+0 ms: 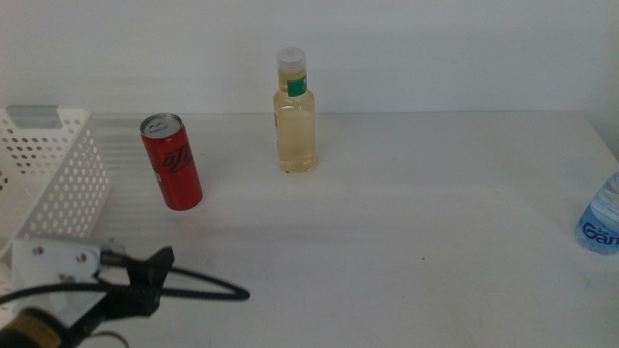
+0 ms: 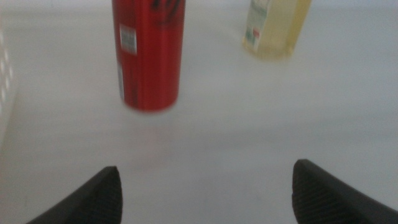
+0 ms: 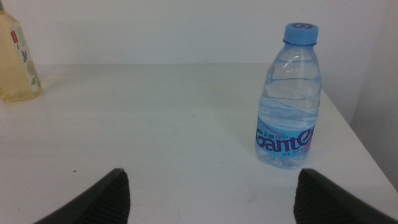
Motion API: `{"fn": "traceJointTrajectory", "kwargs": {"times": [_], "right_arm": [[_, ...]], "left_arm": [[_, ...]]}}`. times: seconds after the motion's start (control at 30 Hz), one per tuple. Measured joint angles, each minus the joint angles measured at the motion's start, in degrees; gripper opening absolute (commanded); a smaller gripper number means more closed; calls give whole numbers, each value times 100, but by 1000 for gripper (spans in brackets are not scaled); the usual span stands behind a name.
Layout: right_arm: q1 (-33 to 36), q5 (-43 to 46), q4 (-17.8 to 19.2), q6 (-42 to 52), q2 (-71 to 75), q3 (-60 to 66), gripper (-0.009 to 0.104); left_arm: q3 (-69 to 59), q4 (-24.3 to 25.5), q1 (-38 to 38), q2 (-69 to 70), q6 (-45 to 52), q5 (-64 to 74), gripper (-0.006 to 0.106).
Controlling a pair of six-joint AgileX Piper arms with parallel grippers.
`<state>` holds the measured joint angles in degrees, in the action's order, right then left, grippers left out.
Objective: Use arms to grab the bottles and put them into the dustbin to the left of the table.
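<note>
A red soda can (image 1: 172, 161) stands upright on the white table (image 1: 406, 251), just right of the white perforated dustbin (image 1: 53, 174). Farther back stands a yellowish bottle (image 1: 296, 116) with a green neck band. A blue-labelled water bottle (image 1: 602, 217) sits at the table's right edge. My left gripper (image 2: 205, 186) is open and empty, low over the table a short way in front of the can (image 2: 149, 53). The left arm (image 1: 58, 266) shows at the bottom left of the middle view. My right gripper (image 3: 211, 193) is open and empty, facing the water bottle (image 3: 288, 99) from a distance.
A black cable (image 1: 208, 285) loops from the left arm across the table's near left part. The table's right edge drops off just beyond the water bottle. A white wall runs behind the table.
</note>
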<state>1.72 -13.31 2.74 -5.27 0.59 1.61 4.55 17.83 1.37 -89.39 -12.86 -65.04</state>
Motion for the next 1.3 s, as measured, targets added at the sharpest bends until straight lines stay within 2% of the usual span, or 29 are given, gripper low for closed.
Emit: {"fn": "traceJointTrajectory", "kwargs": {"times": [0.6,1.3], "right_arm": [[0,0,0,0,0,0,75],[0,0,0,0,0,0,75]], "left_arm": [[2152,84,0,-55,-276,2183,89],[3593,534,0,-1404,-832,2003,89]]}}
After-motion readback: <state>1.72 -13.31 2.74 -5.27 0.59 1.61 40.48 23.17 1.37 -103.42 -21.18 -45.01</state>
